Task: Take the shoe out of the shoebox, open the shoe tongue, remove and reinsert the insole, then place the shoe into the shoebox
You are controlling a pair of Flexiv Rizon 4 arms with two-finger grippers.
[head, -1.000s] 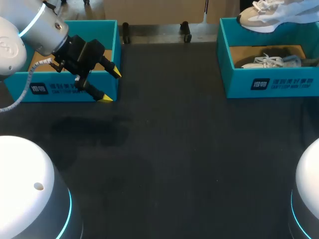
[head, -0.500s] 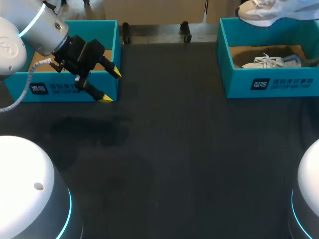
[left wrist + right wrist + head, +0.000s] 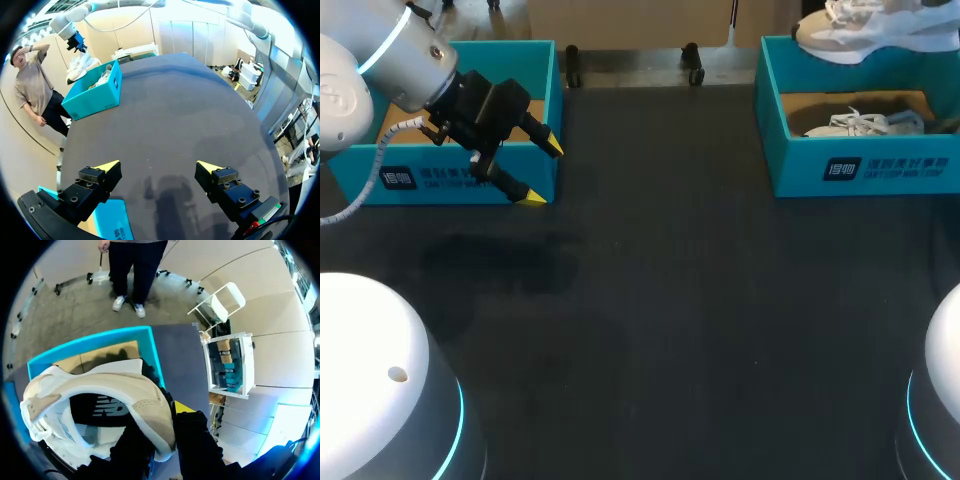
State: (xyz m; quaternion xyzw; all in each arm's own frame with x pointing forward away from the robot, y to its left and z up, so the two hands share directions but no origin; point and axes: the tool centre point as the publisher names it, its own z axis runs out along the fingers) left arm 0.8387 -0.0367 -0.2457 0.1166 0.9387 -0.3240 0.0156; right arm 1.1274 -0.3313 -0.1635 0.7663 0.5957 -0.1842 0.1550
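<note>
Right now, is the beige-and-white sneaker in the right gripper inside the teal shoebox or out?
Out: the beige-and-white sneaker hangs above the teal shoebox, clamped in the right gripper.

White print with a small logo on the right shoebox [image 3: 800,170] front, same on the left shoebox [image 3: 430,183]. Dark logo on the shoe [image 3: 125,390]; none reads clearly.

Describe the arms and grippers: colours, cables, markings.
Left arm and right arm: glossy white rounded housings with glowing cyan rings. A white cable loops beside the left one. Left gripper and right gripper: black blocky fingers, wedge-shaped yellow tips; screw heads show on the left one. No markings legible.
</note>
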